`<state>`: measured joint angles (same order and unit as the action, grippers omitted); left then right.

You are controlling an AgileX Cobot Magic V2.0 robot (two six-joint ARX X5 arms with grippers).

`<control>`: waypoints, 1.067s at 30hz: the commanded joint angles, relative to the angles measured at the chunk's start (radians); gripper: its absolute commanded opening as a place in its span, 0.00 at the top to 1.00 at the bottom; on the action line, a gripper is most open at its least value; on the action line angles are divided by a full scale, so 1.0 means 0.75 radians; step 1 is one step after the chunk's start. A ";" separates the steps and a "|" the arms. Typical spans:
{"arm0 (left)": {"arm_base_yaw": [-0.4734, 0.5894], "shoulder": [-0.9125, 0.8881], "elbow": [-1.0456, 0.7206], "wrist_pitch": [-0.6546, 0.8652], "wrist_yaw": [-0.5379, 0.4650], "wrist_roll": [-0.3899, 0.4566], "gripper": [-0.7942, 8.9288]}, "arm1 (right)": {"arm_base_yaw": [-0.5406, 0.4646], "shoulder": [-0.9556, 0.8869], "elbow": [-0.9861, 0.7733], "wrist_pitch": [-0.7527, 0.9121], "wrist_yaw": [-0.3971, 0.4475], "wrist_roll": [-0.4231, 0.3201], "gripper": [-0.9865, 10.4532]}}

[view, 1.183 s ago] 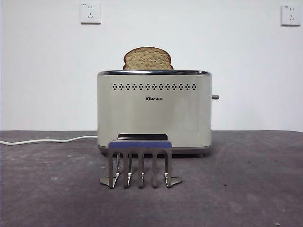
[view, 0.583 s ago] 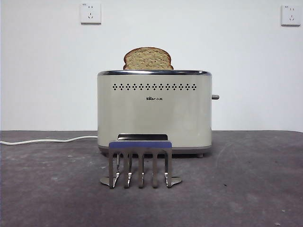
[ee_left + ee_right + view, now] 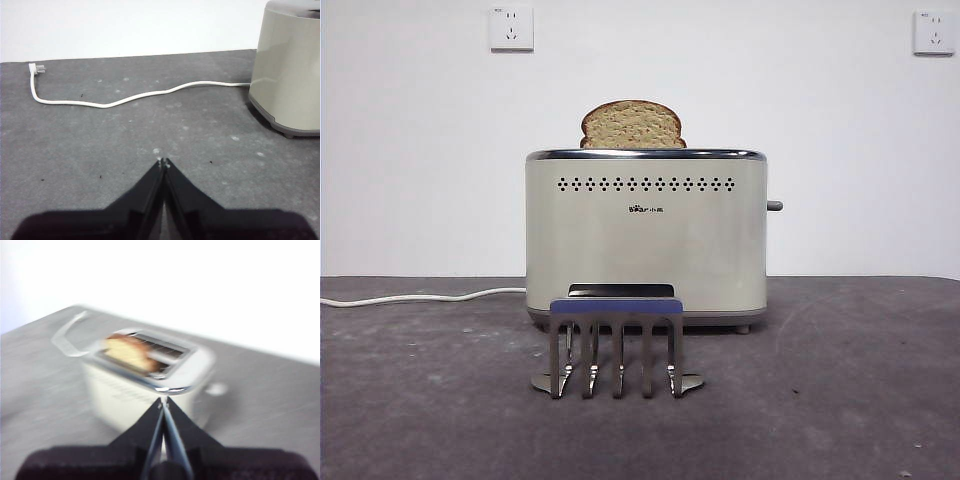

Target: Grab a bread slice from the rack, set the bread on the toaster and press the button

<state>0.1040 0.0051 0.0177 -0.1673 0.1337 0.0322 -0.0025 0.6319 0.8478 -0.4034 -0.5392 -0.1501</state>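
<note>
Bread slice point(image 3: 632, 125) stands upright in the cream toaster point(image 3: 646, 235), its domed top above the chrome rim. Empty rack point(image 3: 616, 345) sits just in front. Both the left end effector point(image 3: 163, 162) and right end effector point(image 3: 163, 400) are closed, holding nothing.
</note>
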 commanded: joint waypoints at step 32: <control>0.003 -0.004 -0.019 0.001 -0.002 -0.013 0.92 | 0.016 -0.841 -1.124 0.317 0.396 0.224 0.91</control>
<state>0.1040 0.0051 0.0177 -0.1703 0.1341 0.0322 0.0071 0.0044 0.0174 -0.1543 -0.2481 -0.0013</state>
